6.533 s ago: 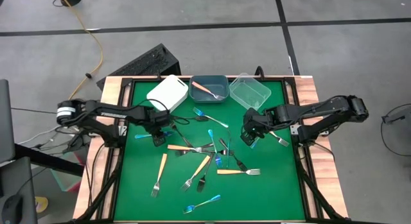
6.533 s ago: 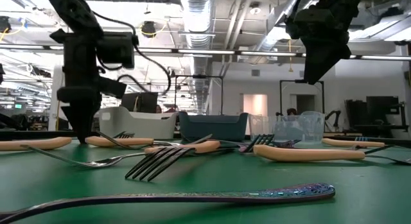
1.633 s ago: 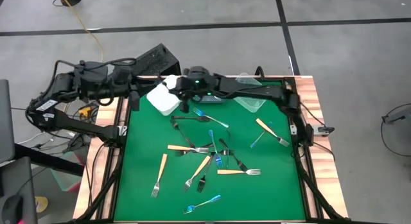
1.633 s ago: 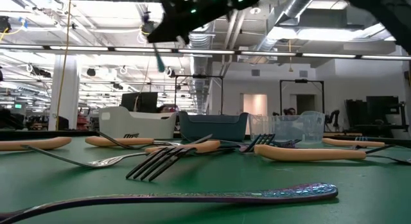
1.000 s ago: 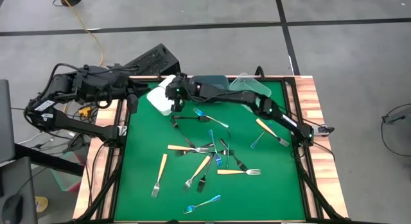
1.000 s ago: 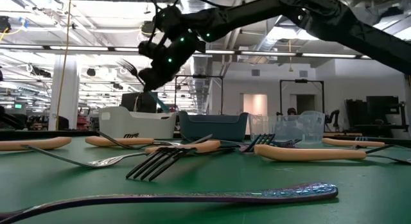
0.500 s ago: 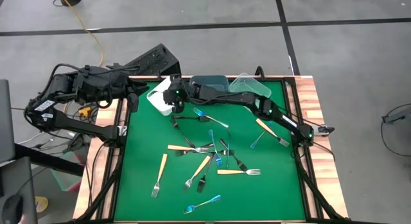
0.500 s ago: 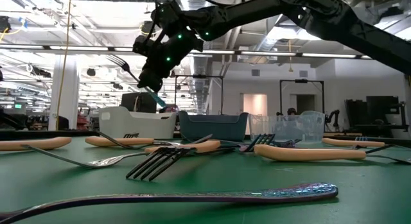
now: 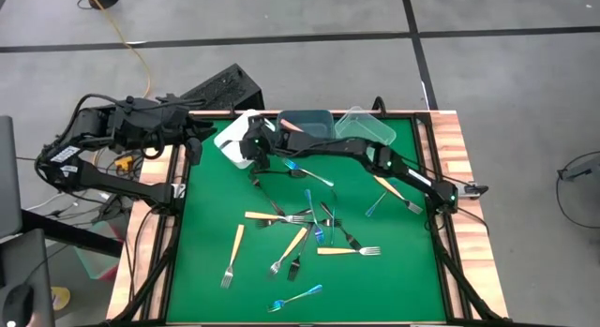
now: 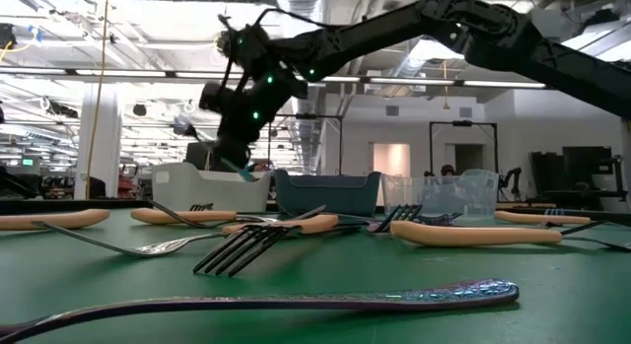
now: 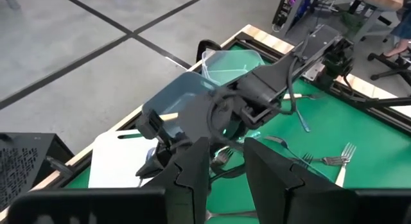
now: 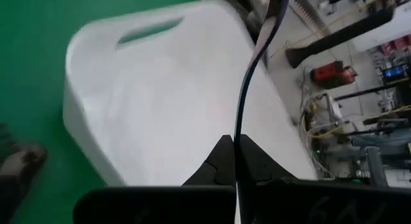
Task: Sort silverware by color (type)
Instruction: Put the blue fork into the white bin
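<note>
My right arm reaches across the table to the white bin (image 9: 232, 138) at the far left. Its gripper (image 9: 249, 145) hangs just over that bin, shut on a thin blue-handled fork (image 12: 247, 83). In the low view the gripper (image 10: 233, 147) shows above the bin (image 10: 212, 191). My left gripper (image 9: 192, 132) waits, raised, at the table's far-left corner; its fingers stand open (image 11: 226, 166) with nothing between them. Several forks with blue, orange and black handles lie on the green mat (image 9: 300, 224). My right gripper pinches the fork's thin shaft (image 12: 237, 133) between its two fingertips. The fork sticks out ahead of the fingers, its head (image 12: 268, 4) farthest away. It is lifted clear, above the white bin (image 12: 160, 102).
A grey-blue bin (image 9: 314, 130) holding an orange-handled piece and a clear bin (image 9: 366, 132) stand along the far edge. An orange-handled fork (image 9: 394, 191) lies at the right, a blue one (image 9: 295, 297) near the front edge. My right arm spans the mat's far part.
My right gripper has sunk toward the white bin and rolled about its wrist. The fork has turned with it, staying clear of the bin.
</note>
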Motion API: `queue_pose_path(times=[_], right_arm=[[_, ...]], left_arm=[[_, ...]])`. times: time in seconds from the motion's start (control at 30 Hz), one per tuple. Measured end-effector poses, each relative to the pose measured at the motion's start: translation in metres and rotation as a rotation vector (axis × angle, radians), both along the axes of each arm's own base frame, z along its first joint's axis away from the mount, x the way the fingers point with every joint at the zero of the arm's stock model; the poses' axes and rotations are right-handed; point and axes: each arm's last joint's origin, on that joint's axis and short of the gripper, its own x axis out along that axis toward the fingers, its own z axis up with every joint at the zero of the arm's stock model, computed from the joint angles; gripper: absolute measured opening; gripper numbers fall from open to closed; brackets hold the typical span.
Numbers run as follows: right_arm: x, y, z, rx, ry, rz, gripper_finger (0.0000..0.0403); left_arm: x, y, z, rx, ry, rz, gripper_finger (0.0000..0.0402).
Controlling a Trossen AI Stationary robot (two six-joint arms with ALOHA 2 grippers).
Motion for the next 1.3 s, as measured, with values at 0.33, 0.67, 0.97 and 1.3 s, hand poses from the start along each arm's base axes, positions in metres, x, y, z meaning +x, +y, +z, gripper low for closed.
queue_pose_path(times=[0.33,0.67,0.97,1.3], right_arm=[[0.000,0.002,0.000,-0.015,0.008,0.010,0.0005],[0.001,0.001,0.001,-0.002,-0.006,-0.001,0.0057],[0.001,-0.001,0.002,0.019,-0.035,-0.023,0.0084],[-0.019,-0.002,0.054,0.012,-0.057,-0.121,0.0103]], left_arm=[[0.000,0.000,0.000,0.015,0.008,-0.005,0.0083],[0.000,0.000,0.000,0.015,0.007,-0.004,0.0083],[0.000,0.000,0.000,0.012,0.005,-0.001,0.0083],[0.000,0.000,0.000,0.009,0.004,-0.001,0.0083]])
